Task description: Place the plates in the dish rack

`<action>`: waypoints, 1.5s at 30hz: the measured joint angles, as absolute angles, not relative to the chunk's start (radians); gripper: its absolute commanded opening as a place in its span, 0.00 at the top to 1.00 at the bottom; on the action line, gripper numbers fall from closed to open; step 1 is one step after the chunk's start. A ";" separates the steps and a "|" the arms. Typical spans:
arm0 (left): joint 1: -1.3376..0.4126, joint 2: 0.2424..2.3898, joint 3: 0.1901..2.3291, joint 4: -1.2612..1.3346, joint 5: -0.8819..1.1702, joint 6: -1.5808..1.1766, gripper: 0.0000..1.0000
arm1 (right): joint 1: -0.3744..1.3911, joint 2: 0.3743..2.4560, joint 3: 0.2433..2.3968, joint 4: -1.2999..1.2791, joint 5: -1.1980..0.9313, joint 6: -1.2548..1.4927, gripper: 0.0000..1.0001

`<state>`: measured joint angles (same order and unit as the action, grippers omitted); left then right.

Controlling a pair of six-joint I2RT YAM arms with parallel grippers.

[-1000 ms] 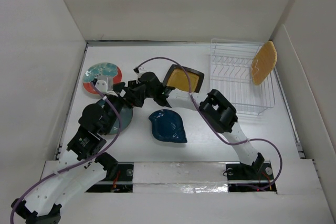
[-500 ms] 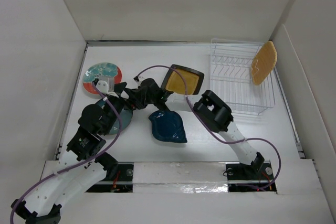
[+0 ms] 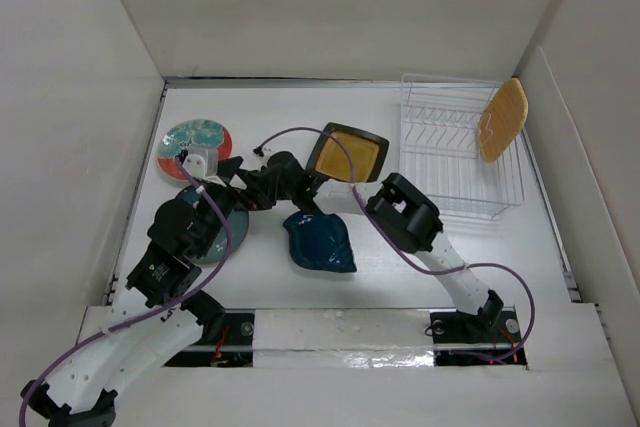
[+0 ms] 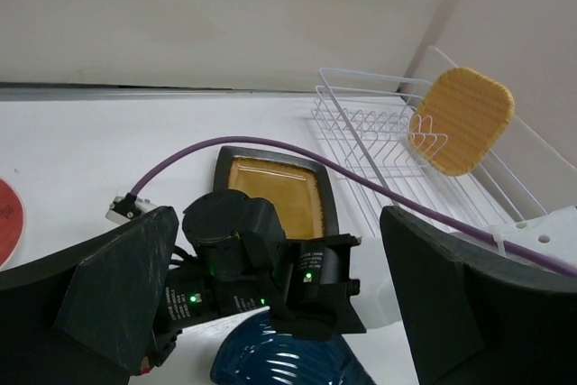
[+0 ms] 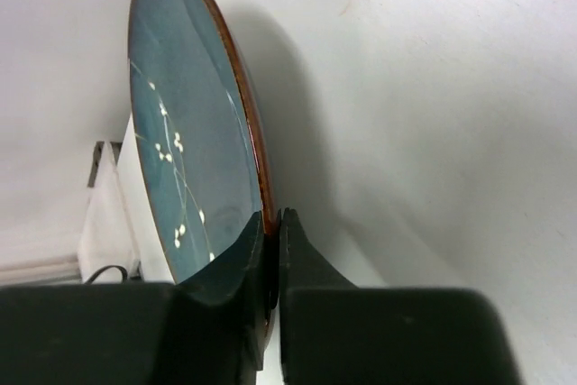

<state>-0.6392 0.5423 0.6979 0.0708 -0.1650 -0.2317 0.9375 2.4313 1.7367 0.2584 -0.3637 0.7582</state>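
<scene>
My right gripper (image 5: 273, 223) is shut on the brown rim of the round grey-teal plate (image 5: 189, 132), one finger over it and one under. From above, that plate (image 3: 232, 232) lies at the left, mostly hidden under my left arm, with the right gripper (image 3: 240, 199) at its far edge. My left gripper (image 4: 288, 313) stands open, its fingers wide either side of the right wrist. The red-rimmed floral plate (image 3: 190, 140), the mustard square plate (image 3: 348, 154) and the blue leaf plate (image 3: 320, 240) lie on the table. The orange plate (image 3: 502, 119) stands in the white dish rack (image 3: 450, 162).
White walls (image 3: 90, 147) close in the table on the left, back and right. The right arm (image 3: 405, 212) reaches across the middle, over the blue leaf plate's far edge. A purple cable (image 3: 300, 132) arcs above the mustard plate.
The right gripper has shut on the grey-teal plate's rim after sliding slightly down and nearer. The left gripper has stayed open in place.
</scene>
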 measured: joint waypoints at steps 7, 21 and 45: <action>-0.639 0.528 0.698 0.073 -0.167 -0.234 0.29 | 0.943 2.365 1.645 0.287 -0.362 0.764 1.00; -0.639 0.486 0.698 0.086 -0.184 -0.231 0.55 | 0.943 2.182 1.462 0.267 -0.346 0.702 1.00; -0.639 0.392 0.685 0.123 -0.102 -0.236 0.96 | 0.510 1.548 1.253 0.107 -0.058 0.529 1.00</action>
